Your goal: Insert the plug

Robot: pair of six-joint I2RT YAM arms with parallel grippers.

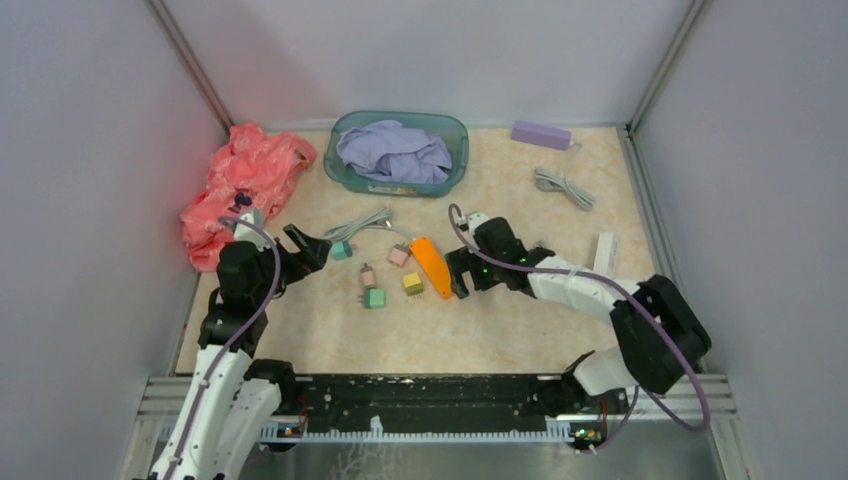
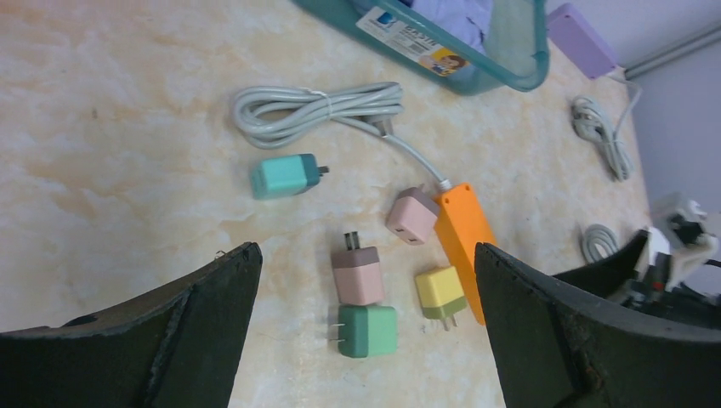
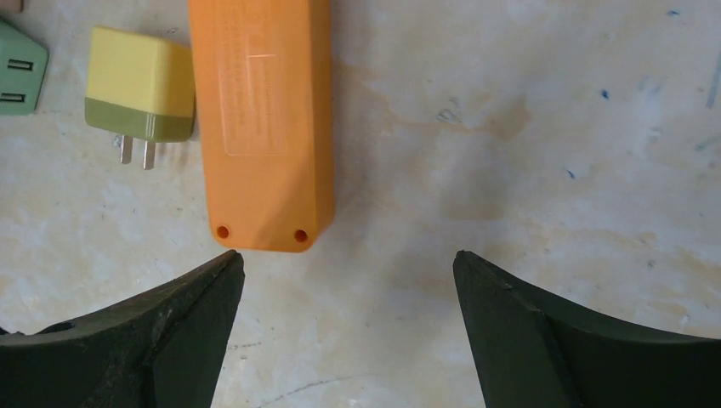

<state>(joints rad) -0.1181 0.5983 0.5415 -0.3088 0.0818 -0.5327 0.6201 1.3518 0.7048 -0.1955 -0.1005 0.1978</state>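
Orange plastic is showing a labelled, screw-holed back: the power strip [image 3: 262, 119] is lying on the table [image 3: 510, 127], apparently sockets-down, with the yellow adapter [image 3: 140, 81] just beside it. The right gripper [image 3: 344, 255] is hovering at the strip's end with jaws spread, but that end is sitting toward one finger rather than centred. Closing here is risking a shove into the adapter instead of a grasp. The left gripper [image 2: 366, 246], equally spread and holding nothing, is hanging near the teal adapter [image 2: 285, 176]. Any plug is likely failing to seat while the strip is facing down.
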